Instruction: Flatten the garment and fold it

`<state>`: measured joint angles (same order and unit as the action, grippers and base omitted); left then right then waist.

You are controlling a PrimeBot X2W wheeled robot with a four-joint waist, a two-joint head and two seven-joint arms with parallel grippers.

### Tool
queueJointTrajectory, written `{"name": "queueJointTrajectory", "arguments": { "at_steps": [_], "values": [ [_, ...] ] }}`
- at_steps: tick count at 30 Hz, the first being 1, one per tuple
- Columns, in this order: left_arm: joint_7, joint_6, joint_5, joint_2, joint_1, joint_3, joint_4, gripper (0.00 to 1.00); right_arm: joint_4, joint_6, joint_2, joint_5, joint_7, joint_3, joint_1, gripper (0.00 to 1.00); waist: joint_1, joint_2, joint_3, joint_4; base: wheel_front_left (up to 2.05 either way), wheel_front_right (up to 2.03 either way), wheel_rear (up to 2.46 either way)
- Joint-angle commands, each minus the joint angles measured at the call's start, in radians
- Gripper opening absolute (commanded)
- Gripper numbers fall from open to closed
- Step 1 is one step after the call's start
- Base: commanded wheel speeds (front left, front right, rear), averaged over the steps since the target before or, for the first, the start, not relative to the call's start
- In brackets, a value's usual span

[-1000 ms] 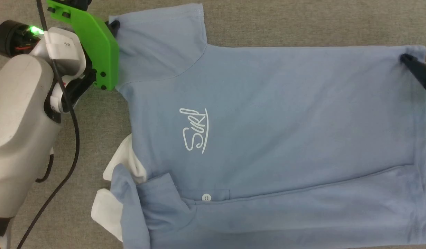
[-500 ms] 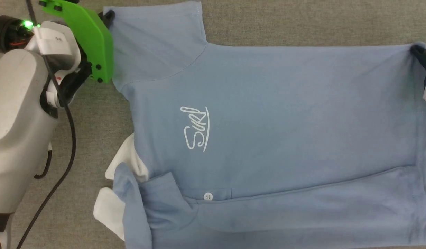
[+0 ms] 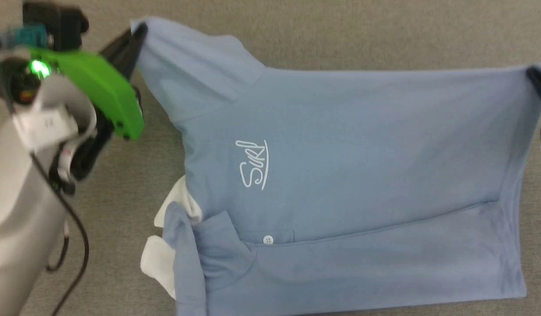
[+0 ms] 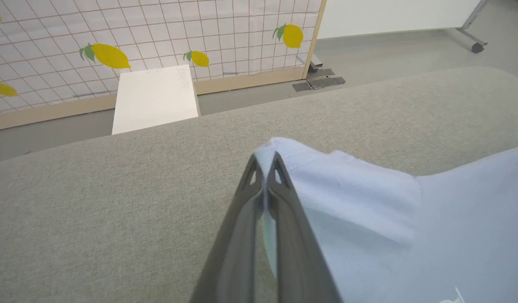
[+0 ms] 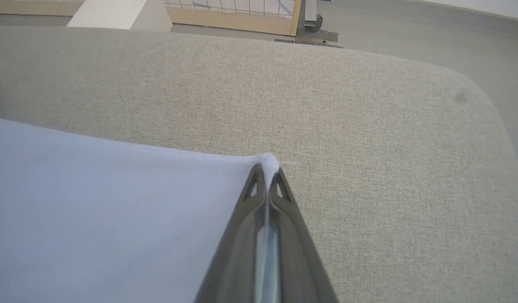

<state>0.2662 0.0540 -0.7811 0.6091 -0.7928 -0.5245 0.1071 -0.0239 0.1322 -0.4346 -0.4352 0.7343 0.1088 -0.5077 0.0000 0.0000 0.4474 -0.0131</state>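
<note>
the shirt (image 3: 362, 153) lay front-up on the table (image 3: 340, 35), mostly flat. up-left of the logo (image 3: 254, 164), the left pincer (image 4: 265, 158) pinched the sleeve corner (image 4: 284, 147) tight; far right of the logo, the right pincer (image 5: 267, 169) pinched a hem corner (image 5: 268, 160). the near side was already folded in over the front.

A light blue polo shirt (image 3: 362, 145) lies front up across a grey cloth-covered worktop (image 3: 384, 30), with the collar end at the head view's left and the hem at its right. Its white script logo (image 3: 253, 164) runs sideways above one small white button (image 3: 268, 239). The white collar (image 3: 178, 206) is bunched and crumpled. The far sleeve (image 3: 191, 66) tip and far hem corner (image 3: 527, 74) are drawn into points, the edge between them taut. The long slanting edge of the folded-over near side crosses the front.
</note>
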Motion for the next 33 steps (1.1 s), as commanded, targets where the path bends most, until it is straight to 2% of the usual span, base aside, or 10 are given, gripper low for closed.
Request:
{"name": "queueJointTrajectory", "arguments": {
  "at_steps": [1,7,14,19,24,29,30,31,32,33],
  "values": [
    [-0.032,0.001,-0.006,0.015,0.051,0.009,-0.028,0.00,-0.012,-0.002,-0.004,-0.014,-0.027,0.006,0.042,0.00,0.0000,0.0000,-0.090,0.015,0.00,0.00,0.00],
    [-0.118,0.030,-0.028,0.054,0.261,0.025,-0.179,0.00,-0.059,-0.002,-0.006,0.003,-0.128,0.030,0.207,0.00,0.0000,0.0000,-0.173,0.034,0.00,0.00,0.00],
    [-0.182,0.092,-0.041,0.107,0.500,0.033,-0.314,0.00,-0.145,-0.002,0.051,0.008,-0.190,0.072,0.403,0.00,0.0000,0.0000,-0.222,0.045,0.00,0.00,0.00],
    [-0.214,0.127,-0.039,0.113,0.631,0.011,-0.365,0.00,-0.189,-0.002,0.096,0.011,-0.231,0.088,0.535,0.00,0.0000,0.0000,-0.226,0.046,0.00,0.00,0.00],
    [-0.222,0.136,-0.032,0.103,0.719,-0.039,-0.347,0.00,-0.185,-0.002,0.150,-0.002,-0.264,0.085,0.627,0.00,0.0000,0.0000,-0.226,0.037,0.00,0.00,0.00],
    [-0.194,0.122,-0.020,0.081,0.741,-0.103,-0.278,0.00,-0.132,-0.002,0.145,0.027,-0.283,0.051,0.661,0.00,0.0000,0.0000,-0.231,0.027,0.00,0.00,0.00],
    [-0.192,0.119,-0.016,0.073,0.737,-0.112,-0.264,0.00,-0.119,-0.002,0.141,0.034,-0.286,0.042,0.660,0.08,0.0000,0.0000,-0.233,0.025,0.00,0.00,0.00],
    [-0.194,0.119,-0.013,0.064,0.733,-0.116,-0.253,0.29,-0.110,-0.002,0.140,0.037,-0.291,0.037,0.658,0.36,0.0000,0.0000,-0.233,0.024,0.00,0.00,0.00],
    [-0.197,0.118,-0.011,0.054,0.726,-0.120,-0.241,0.77,-0.100,-0.002,0.141,0.038,-0.299,0.034,0.652,1.00,0.0000,0.0000,-0.234,0.023,0.00,0.00,0.00],
    [-0.199,0.118,-0.009,0.048,0.722,-0.122,-0.232,1.00,-0.092,-0.002,0.141,0.039,-0.303,0.032,0.648,1.00,0.0000,0.0000,-0.235,0.022,0.00,0.00,0.00]
  ]
}}
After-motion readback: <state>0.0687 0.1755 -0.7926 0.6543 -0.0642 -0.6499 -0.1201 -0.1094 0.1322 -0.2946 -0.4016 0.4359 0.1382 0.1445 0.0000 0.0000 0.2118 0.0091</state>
